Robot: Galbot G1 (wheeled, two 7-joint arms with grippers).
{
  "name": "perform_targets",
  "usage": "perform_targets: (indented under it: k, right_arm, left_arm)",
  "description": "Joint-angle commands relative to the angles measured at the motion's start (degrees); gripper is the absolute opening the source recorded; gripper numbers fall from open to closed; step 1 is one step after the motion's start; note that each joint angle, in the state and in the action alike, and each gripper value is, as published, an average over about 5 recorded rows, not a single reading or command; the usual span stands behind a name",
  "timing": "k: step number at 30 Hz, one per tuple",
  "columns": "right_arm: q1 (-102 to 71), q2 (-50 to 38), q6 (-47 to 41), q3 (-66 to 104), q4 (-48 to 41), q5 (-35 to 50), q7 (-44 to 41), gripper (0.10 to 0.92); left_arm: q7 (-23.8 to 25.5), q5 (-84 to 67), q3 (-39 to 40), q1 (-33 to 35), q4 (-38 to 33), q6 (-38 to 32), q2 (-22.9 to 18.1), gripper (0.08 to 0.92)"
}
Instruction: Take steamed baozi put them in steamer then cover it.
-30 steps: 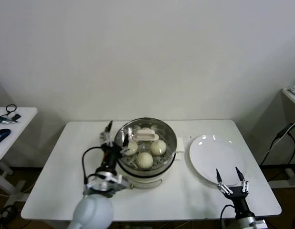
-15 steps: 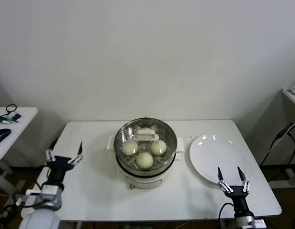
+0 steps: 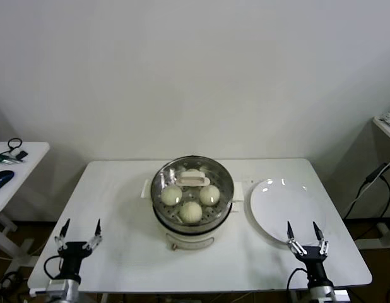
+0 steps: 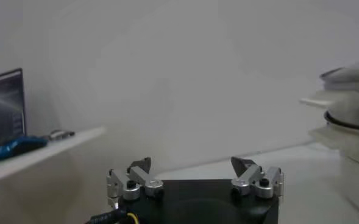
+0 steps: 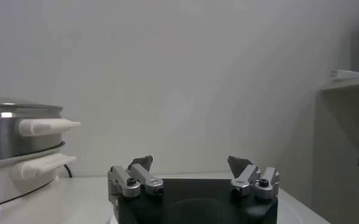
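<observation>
No readable text, labels or numbers anywhere.

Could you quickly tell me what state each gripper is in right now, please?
Left gripper: open, holding nothing, at the table's near left corner.
Right gripper: open, holding nothing, near the table's front edge beside the white plate.

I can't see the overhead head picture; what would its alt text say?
A round shiny steel steamer under a clear glass lid holds cream-white buns mid-table, beside a flat white plate. The left pincer and right pincer hang open at the table's near corners.
</observation>
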Motion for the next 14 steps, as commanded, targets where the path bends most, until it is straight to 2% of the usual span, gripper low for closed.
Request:
perform_targets:
  k: [1, 14]
  right_arm:
    - [-0.06, 0.23, -0.16, -0.03, 0.2, 0.29, 0.31, 0.823]
    - [-0.55, 0.51, 0.4, 0.14, 0.4, 0.29, 0.4, 0.823]
  left_arm:
    - [-0.3, -2.58, 2.08, 1.47, 4.99, -6.15, -1.26, 0.823]
    - [-0.26, -2.47, 2.96, 1.92, 3.76, -6.4, -1.56, 0.823]
